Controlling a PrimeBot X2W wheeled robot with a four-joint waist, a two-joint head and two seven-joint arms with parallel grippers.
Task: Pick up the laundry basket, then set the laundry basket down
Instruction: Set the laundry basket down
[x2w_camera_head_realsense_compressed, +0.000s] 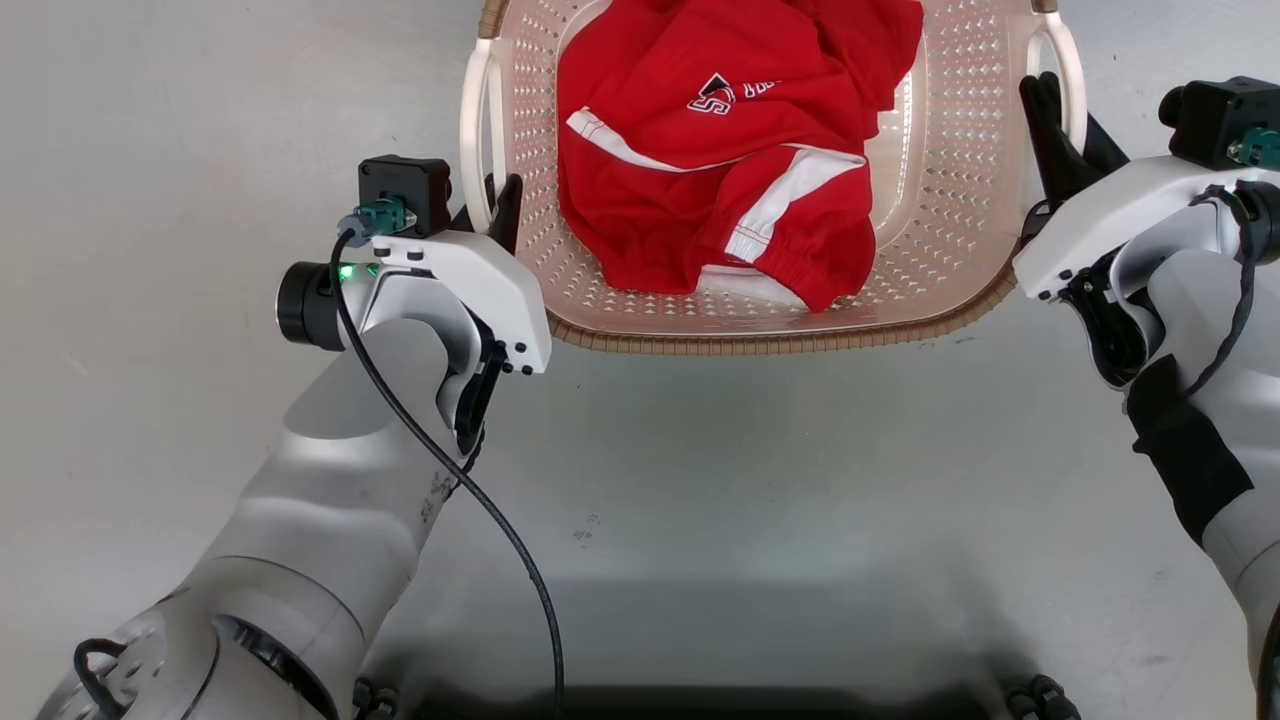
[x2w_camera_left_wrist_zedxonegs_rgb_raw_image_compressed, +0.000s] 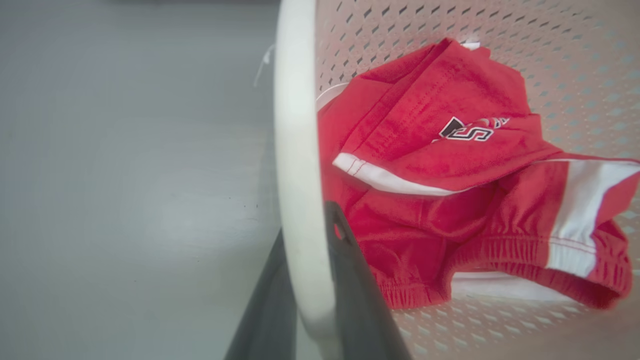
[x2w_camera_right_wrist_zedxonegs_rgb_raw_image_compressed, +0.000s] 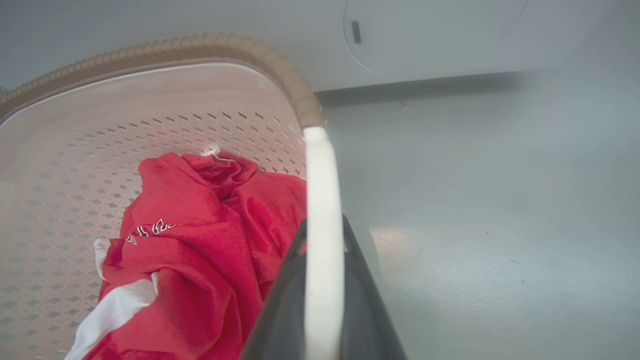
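Observation:
The pale pink perforated laundry basket (x2w_camera_head_realsense_compressed: 940, 200) with a brown woven-look rim sits at the top centre of the head view, holding red clothing with white stripes (x2w_camera_head_realsense_compressed: 720, 150). My left gripper (x2w_camera_head_realsense_compressed: 495, 215) is shut on the basket's white left handle (x2w_camera_left_wrist_zedxonegs_rgb_raw_image_compressed: 295, 150), one dark finger on each side of it. On the other side, the white right handle (x2w_camera_right_wrist_zedxonegs_rgb_raw_image_compressed: 322, 200) runs between the fingers of my right gripper (x2w_camera_head_realsense_compressed: 1060, 130), which is shut on it. Whether the basket rests on the floor or hangs just above it, I cannot tell.
Smooth grey floor (x2w_camera_head_realsense_compressed: 200, 150) lies all around the basket. A large white washing machine front (x2w_camera_right_wrist_zedxonegs_rgb_raw_image_compressed: 435, 35) stands beyond the basket in the right wrist view. My dark base (x2w_camera_head_realsense_compressed: 700, 700) lies along the bottom edge of the head view.

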